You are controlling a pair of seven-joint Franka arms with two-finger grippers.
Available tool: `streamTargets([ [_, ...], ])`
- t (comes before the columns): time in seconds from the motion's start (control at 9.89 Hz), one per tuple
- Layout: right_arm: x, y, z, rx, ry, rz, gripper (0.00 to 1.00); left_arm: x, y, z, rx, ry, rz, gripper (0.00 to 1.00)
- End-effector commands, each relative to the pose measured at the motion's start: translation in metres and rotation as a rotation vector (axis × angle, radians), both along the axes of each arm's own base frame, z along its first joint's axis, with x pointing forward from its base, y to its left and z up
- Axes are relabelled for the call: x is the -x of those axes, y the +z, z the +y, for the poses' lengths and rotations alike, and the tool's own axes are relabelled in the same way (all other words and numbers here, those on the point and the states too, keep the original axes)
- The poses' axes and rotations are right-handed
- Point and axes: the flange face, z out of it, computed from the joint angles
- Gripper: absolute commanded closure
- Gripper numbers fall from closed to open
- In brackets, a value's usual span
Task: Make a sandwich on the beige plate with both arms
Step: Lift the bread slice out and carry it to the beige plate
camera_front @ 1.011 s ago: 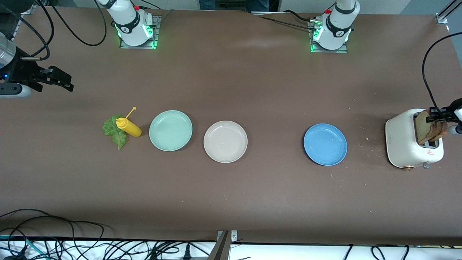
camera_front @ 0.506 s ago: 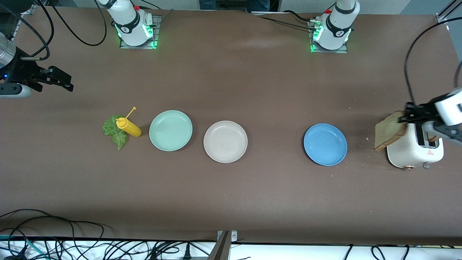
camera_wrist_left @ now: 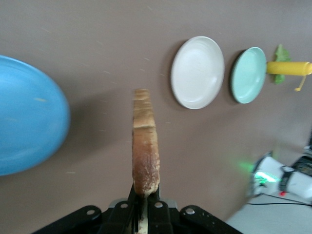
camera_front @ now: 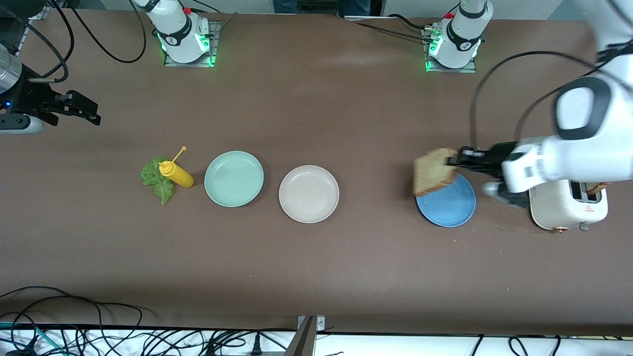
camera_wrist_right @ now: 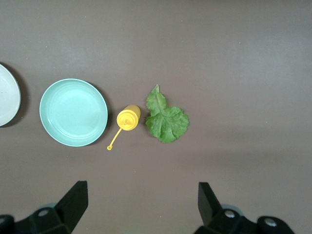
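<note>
My left gripper (camera_front: 457,160) is shut on one edge of a toasted bread slice (camera_front: 434,170), which hangs upright over the rim of the blue plate (camera_front: 447,205). In the left wrist view the slice (camera_wrist_left: 145,146) stands edge-on between the jaws of the left gripper (camera_wrist_left: 145,195). The beige plate (camera_front: 309,194) lies bare mid-table. A second slice (camera_front: 596,187) sits in the toaster (camera_front: 566,210). The lettuce leaf (camera_front: 156,180) lies toward the right arm's end. My right gripper (camera_front: 91,111) waits open over bare table there, and in the right wrist view (camera_wrist_right: 141,195) holds nothing.
A mint-green plate (camera_front: 234,178) lies beside the beige plate, toward the right arm's end. A yellow mustard bottle (camera_front: 177,174) stands upright beside the lettuce. Crumbs dot the table near the toaster. Cables run along the table edge nearest the front camera.
The left arm has lifted the bread slice out of the toaster and carried it toward the table's middle, to over the blue plate's rim. The right arm has not moved.
</note>
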Motion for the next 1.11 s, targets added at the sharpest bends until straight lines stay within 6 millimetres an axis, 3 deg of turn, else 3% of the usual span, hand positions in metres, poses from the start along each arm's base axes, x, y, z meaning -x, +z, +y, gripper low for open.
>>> streamTargets([
  [0.0,0.003,0.006,0.004,-0.015,-0.006,0.000,0.00,-0.011,-0.004,-0.030,0.071,0.106,0.034,1.00],
  [0.1,0.004,0.007,0.005,-0.015,-0.005,-0.001,0.00,-0.010,-0.007,-0.054,0.087,0.161,0.075,1.00],
  [0.3,0.004,0.007,0.005,-0.017,-0.003,-0.001,0.00,-0.011,-0.012,-0.076,0.102,0.246,0.145,1.00],
  [0.61,0.004,0.006,0.004,-0.017,-0.005,0.000,0.00,-0.008,-0.049,-0.125,0.186,0.261,0.207,1.00],
  [0.71,0.004,0.006,0.004,-0.017,-0.005,0.000,0.00,-0.002,-0.064,-0.154,0.200,0.239,0.185,1.00],
  [1.01,0.004,0.007,0.004,-0.017,-0.006,-0.001,0.00,0.002,-0.110,-0.205,0.206,0.259,0.071,1.00],
])
